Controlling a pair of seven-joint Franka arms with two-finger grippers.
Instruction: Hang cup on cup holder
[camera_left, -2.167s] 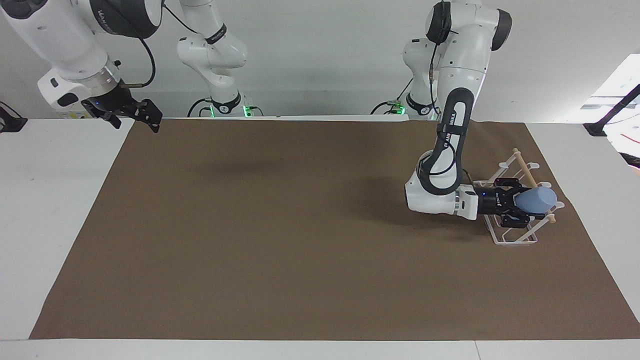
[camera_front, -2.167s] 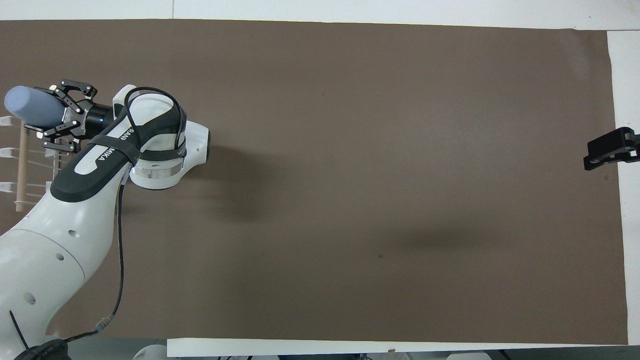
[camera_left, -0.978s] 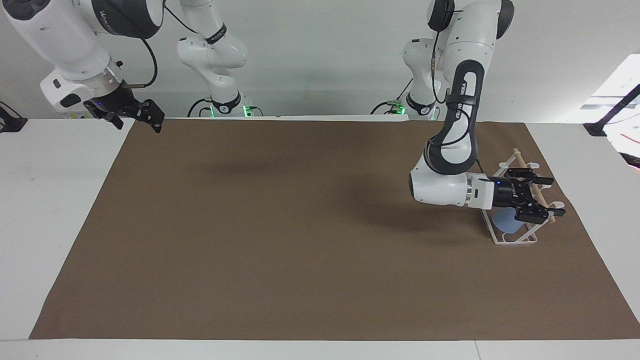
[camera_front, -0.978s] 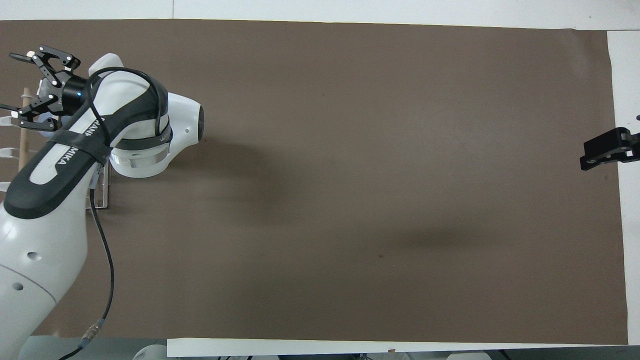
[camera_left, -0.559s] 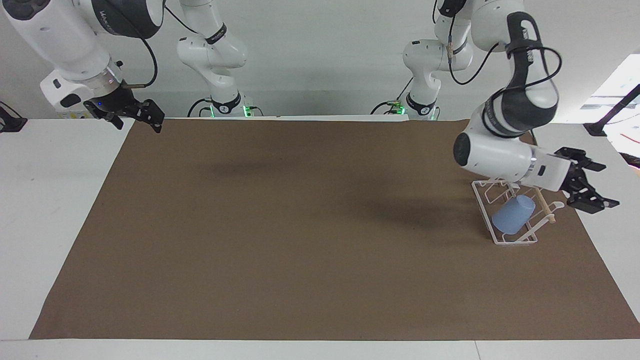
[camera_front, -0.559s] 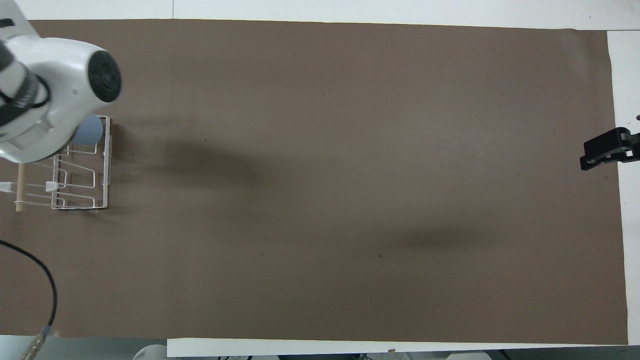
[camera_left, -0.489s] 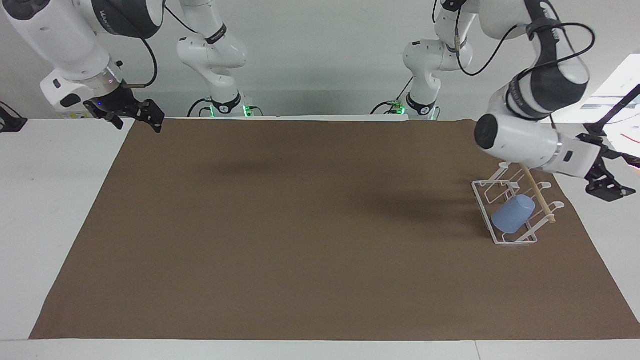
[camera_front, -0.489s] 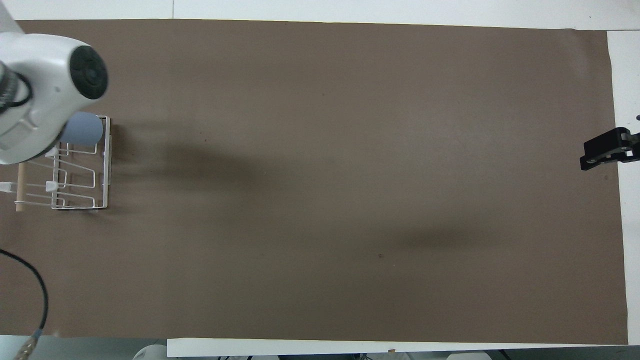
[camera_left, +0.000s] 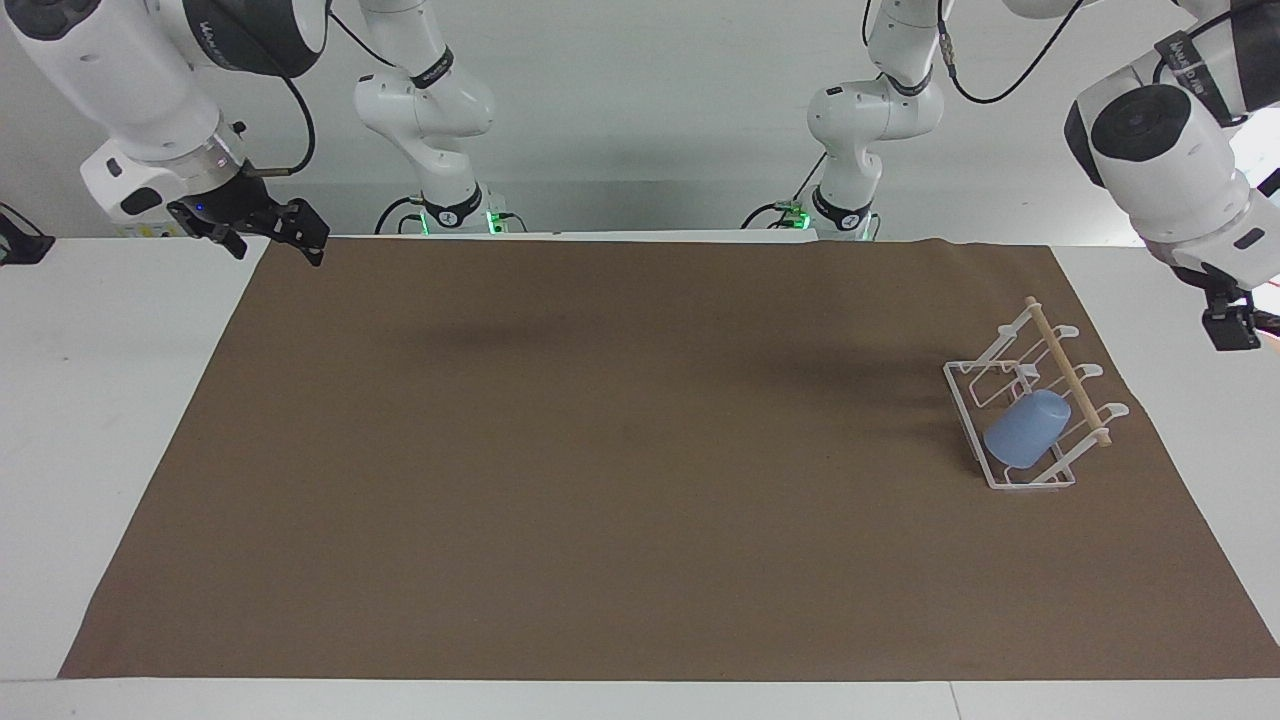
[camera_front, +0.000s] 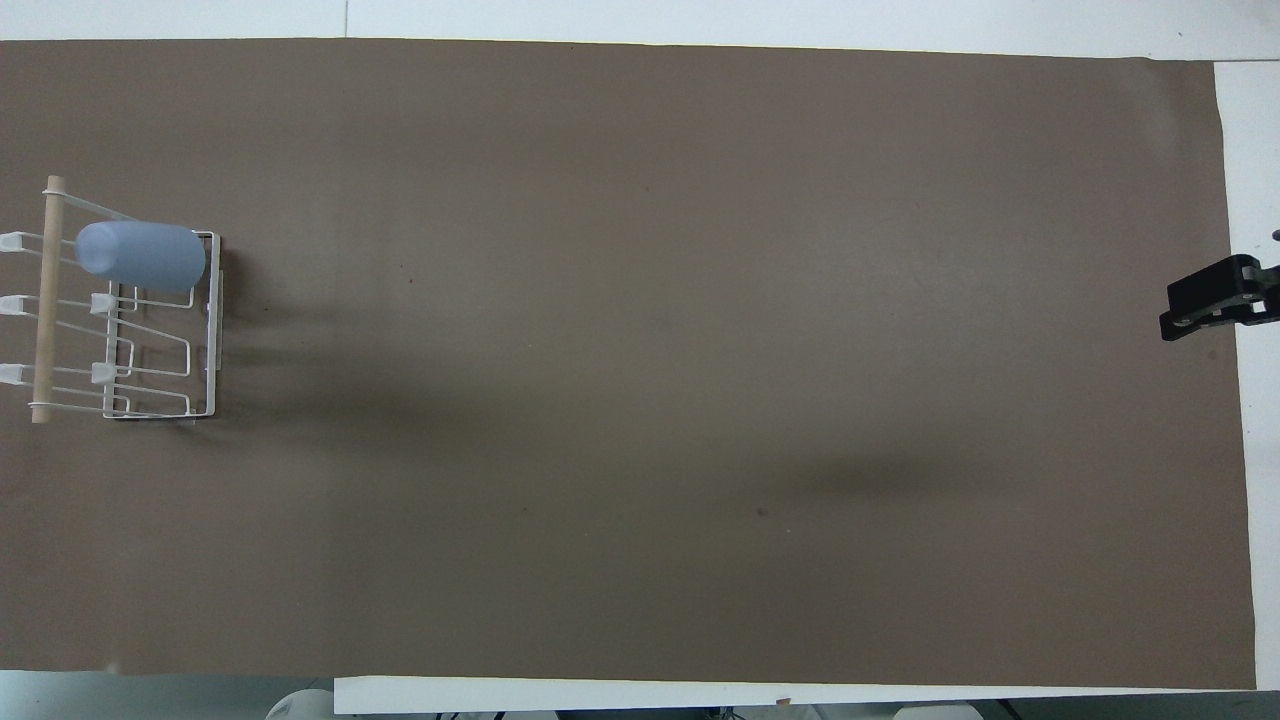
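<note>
The light-blue cup (camera_left: 1027, 428) hangs tilted on a slanted prong of the white wire cup holder (camera_left: 1008, 481), at the end of the rack farthest from the robots. Its closed end points up toward the wooden dowel (camera_left: 1066, 372). Nothing grips it. In the overhead view the cup (camera_front: 140, 257) lies across the holder (camera_front: 211, 330) beside the dowel (camera_front: 46, 300). My left gripper (camera_left: 1232, 325) is raised over the white table by the mat's edge, apart from the holder. My right gripper (camera_left: 275, 232) waits over the middle of the mat's edge at the right arm's end; it also shows in the overhead view (camera_front: 1215, 300).
A brown mat (camera_left: 600, 450) covers most of the white table (camera_left: 100, 400). The holder stands on the mat at the left arm's end. Nothing else lies on the mat.
My left gripper let go of the cup on the prong, then rose and swung away from the holder to the table's edge. The cup stays on the rack. The right arm has not moved.
</note>
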